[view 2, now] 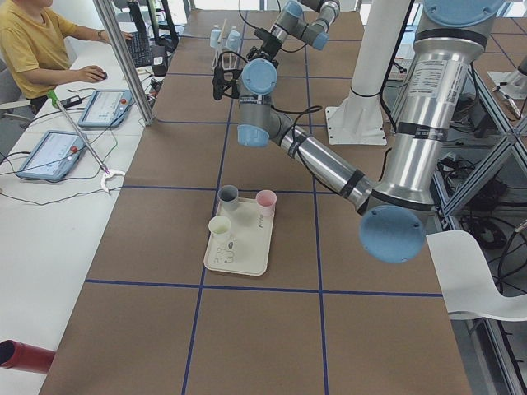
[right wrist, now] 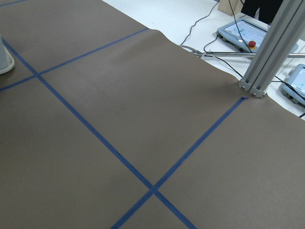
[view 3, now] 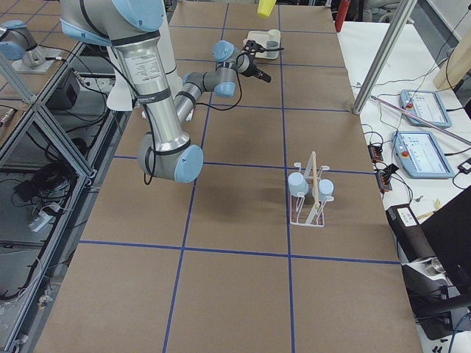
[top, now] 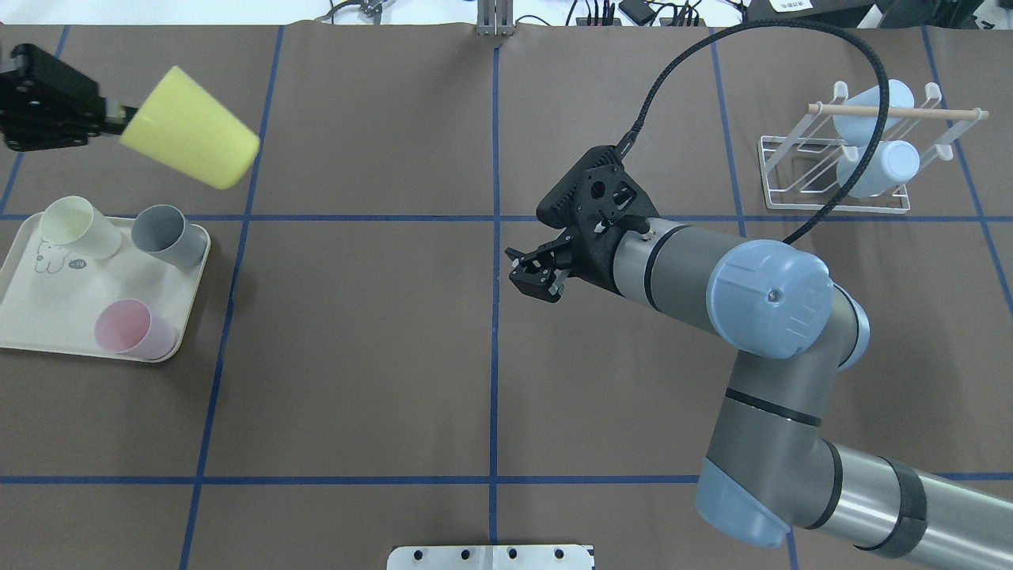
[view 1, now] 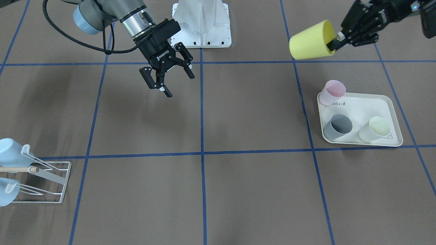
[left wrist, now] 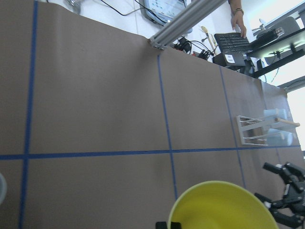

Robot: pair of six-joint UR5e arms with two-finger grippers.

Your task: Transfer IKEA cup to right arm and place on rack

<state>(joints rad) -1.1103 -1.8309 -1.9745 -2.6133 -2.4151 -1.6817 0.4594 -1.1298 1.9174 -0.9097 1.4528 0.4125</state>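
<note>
Overhead exterior view has the yellow cup (top: 190,127) held in the air on its side at the far left of the surface (top: 356,356), above and beyond the cream tray (top: 32,317). The left gripper (top: 115,119) is clamped on its rim, and its closed base points toward the middle. The right gripper (top: 532,275) hangs near the centre line with its fingers apart and nothing between them, well apart from the cup. The rack (top: 831,178) stands at the far right with two pale blue cups (top: 878,166) already on it. The step in hand looks like the carry to the hand-over. It would go best if the left arm brought the cup to the middle base-first and level. The right gripper should then close across the cup's body, clear of the left fingers at the rim. The wall tapers and looks smooth, so a hold too near the narrow base may slide off. The left gripper should let go only once the right is firmly shut. The front-facing view adds what the overhead hides: one left finger sits inside the cup's mouth and the other outside, and the right fingers are plainly spread. The left wrist view shows only the cup's yellow rim at its lower edge, with the right gripper and the rack far beyond. The right wrist view shows bare taped surface and no yellow cup.
</note>
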